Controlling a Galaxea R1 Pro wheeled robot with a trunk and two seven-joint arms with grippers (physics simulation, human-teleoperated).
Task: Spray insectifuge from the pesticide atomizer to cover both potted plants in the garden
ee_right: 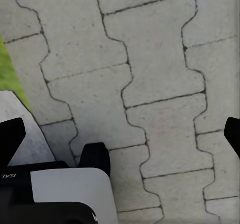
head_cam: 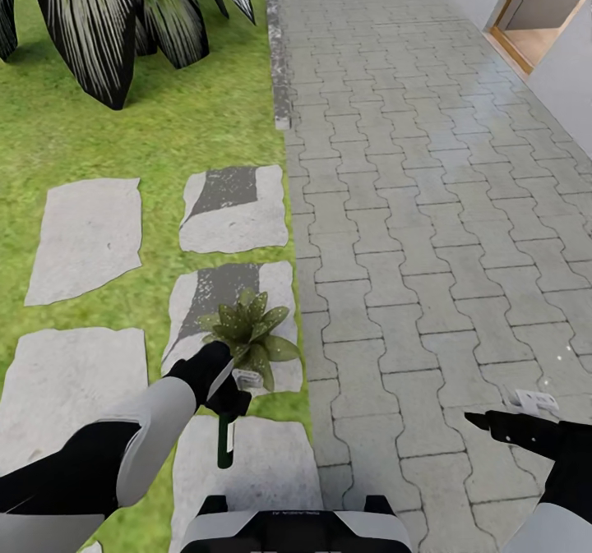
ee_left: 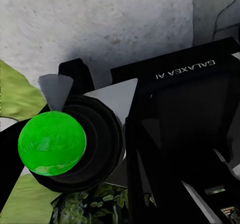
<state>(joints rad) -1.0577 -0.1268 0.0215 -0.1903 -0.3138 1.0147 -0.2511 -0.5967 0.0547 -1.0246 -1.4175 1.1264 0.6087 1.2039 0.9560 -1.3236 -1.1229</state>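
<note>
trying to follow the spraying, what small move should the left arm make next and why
Probably squeeze the trigger, perhaps after a slight aim correction. The left gripper holds the atomizer right beside the potted plant on its stepping stone, bottle hanging toward the robot, so the plant looks within spray range. The nozzle's exact aim cannot be told.

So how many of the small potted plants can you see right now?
1. The potted plant sits on a stepping stone at the lawn's edge beside the paving, just ahead of the left gripper, which holds the atomizer. The second may be outside the view.
</note>
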